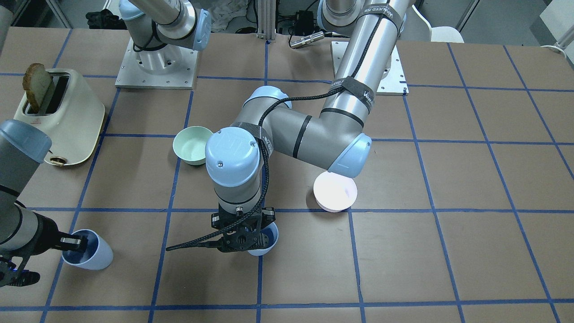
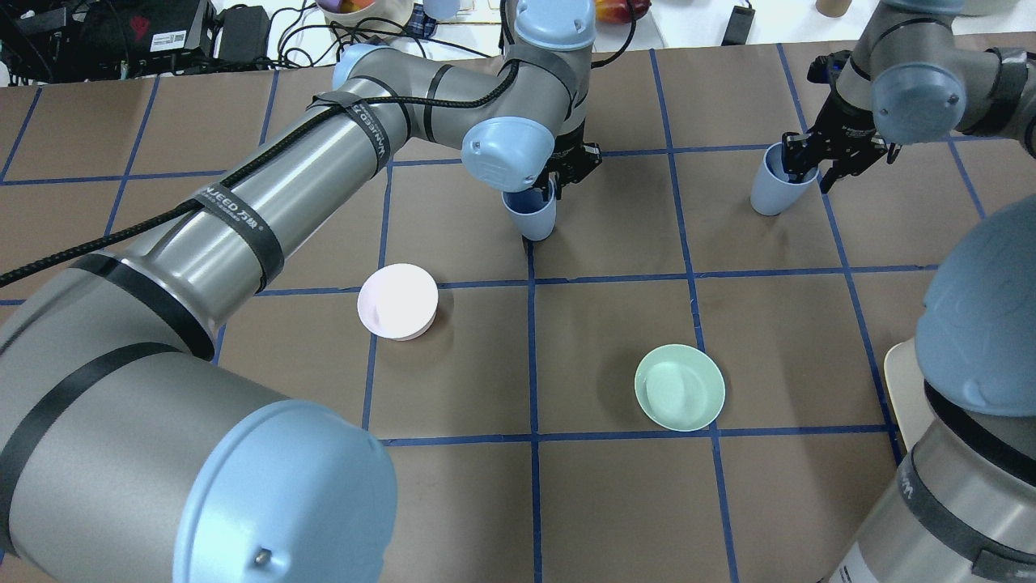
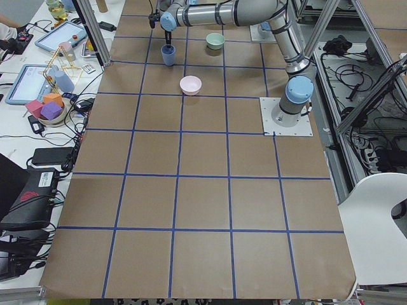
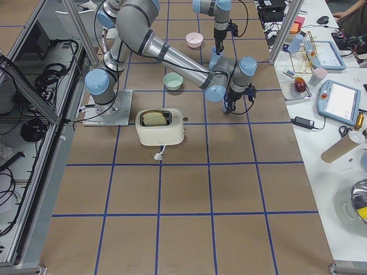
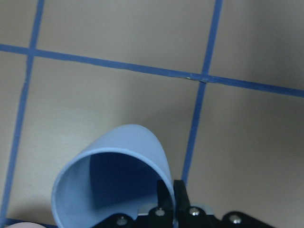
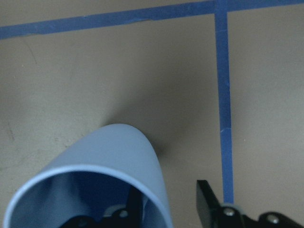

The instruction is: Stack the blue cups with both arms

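Note:
One blue cup (image 2: 531, 216) is pinched at its rim by my left gripper (image 2: 552, 189), which is shut on its wall; it also shows in the front view (image 1: 268, 241) and the left wrist view (image 5: 114, 178), tilted, near the table's middle. The second blue cup (image 2: 771, 191) stands at the far right. My right gripper (image 2: 797, 166) straddles its rim, open. In the right wrist view one finger is inside the cup (image 6: 95, 190) and the outer finger (image 6: 207, 202) stands apart from the wall.
A pale pink bowl (image 2: 398, 301) and a mint-green bowl (image 2: 680, 387) sit nearer the robot. A cream toaster (image 1: 67, 121) with a bread slice (image 1: 36, 85) stands on the robot's right side. Operators' clutter lines the far table edge.

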Robot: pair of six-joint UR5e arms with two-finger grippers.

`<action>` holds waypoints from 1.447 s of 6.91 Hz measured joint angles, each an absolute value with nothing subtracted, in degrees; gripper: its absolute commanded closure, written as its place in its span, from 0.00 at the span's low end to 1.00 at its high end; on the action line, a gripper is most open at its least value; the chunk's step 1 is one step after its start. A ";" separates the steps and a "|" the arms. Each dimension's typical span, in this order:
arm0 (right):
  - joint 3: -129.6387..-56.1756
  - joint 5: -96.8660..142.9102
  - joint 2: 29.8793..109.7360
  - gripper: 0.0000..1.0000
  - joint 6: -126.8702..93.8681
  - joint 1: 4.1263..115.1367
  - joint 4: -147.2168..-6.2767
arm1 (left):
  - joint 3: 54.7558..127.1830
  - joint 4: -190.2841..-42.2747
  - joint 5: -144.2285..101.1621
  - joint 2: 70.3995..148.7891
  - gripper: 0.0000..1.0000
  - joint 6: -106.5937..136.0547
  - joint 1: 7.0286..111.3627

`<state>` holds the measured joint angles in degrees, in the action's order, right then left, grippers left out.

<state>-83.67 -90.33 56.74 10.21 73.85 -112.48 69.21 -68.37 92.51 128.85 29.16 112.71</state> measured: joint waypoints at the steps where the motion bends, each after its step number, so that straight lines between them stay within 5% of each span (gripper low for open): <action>1: -83.37 -90.31 56.76 1.00 10.18 73.83 -112.38 | 68.82 -69.56 92.71 127.19 0.00 28.44 111.30; 6: -79.20 -85.01 61.99 1.00 5.92 75.43 -102.03 | 69.03 -97.64 92.53 106.74 0.09 22.84 101.09; 8: -77.02 -83.24 64.82 1.00 -3.76 81.89 -97.21 | 76.79 -102.25 92.54 98.02 0.10 18.53 96.80; 10: -76.63 -82.92 66.10 1.00 -17.91 91.31 -96.92 | 87.39 -93.14 92.99 91.58 0.00 9.66 94.93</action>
